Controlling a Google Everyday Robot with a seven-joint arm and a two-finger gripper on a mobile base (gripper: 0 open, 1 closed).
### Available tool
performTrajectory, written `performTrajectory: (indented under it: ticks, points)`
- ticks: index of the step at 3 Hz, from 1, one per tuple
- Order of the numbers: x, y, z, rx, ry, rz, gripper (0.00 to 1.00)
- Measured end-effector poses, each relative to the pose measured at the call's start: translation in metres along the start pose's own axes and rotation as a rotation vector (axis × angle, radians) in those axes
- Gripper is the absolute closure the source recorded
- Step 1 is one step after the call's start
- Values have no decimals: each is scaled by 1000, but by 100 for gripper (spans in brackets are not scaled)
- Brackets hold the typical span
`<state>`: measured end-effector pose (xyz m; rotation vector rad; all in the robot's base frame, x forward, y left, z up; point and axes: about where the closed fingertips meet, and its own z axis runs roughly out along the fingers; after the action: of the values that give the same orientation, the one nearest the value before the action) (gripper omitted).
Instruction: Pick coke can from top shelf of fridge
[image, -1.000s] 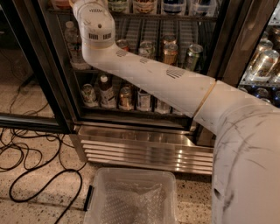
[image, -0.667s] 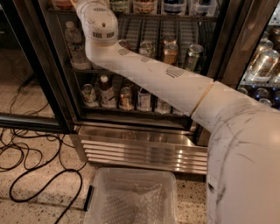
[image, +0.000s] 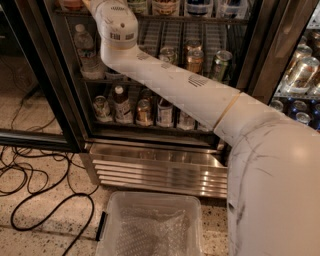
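Cables: trailing across the left floor.
Fridge: standing open, far centre, racks holding cans.
Coke can: cannot tell which; top shelf running along the top edge.
Arm: reaching from near right to far top left.
Gripper: lying beyond the top edge; whether gripping, cannot tell.

text: none legible on cans, bottles, arm sticker | hand: beyond top edge, unseen

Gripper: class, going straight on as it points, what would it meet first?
Cannot tell: the gripper is out of view above the top edge, where the arm reaches up into the fridge.
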<state>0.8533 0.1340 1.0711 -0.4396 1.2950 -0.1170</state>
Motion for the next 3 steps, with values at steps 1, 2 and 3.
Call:
performTrajectory:
  ticks: [1,2,3]
  points:
    - [-4,-1,10,-6,-14,-8,38]
    - [-9,-3,16,-6,-28,-15,42]
    - [-10,1,16,-7,-28,-17,43]
